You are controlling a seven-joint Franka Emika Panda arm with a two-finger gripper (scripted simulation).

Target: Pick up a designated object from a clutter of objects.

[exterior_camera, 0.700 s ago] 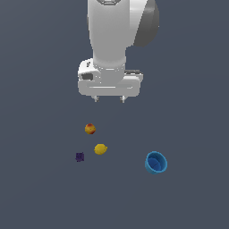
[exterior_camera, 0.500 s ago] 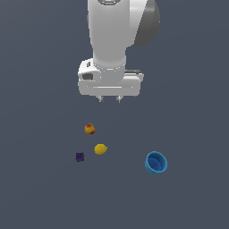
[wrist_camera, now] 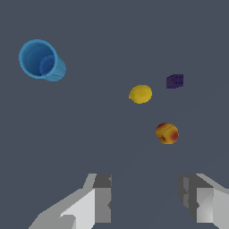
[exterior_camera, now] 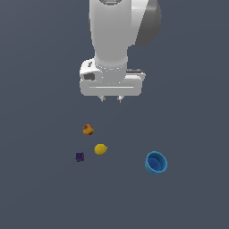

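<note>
The bright blue cup [exterior_camera: 156,163] stands upright on the grey floor at the exterior view's lower right; it also shows in the wrist view [wrist_camera: 41,59], open mouth up. The yellow lemon [exterior_camera: 100,149], the red-and-yellow fruit [exterior_camera: 88,130] and the tiny dark purple cube [exterior_camera: 79,157] lie together to the exterior view's left of the cup. They show in the wrist view too: lemon [wrist_camera: 140,94], fruit [wrist_camera: 167,133], cube [wrist_camera: 175,81]. My gripper [exterior_camera: 111,99] hangs high above the floor, open and empty, with a gap between its fingers [wrist_camera: 99,197].
The plain dark grey floor [exterior_camera: 192,112] spreads all around the objects. The white arm [exterior_camera: 116,36] rises from the gripper to the top of the exterior view.
The gripper has moved slightly toward the exterior view's right. The red-and-yellow fruit has moved slightly to the left; the other objects have not moved.
</note>
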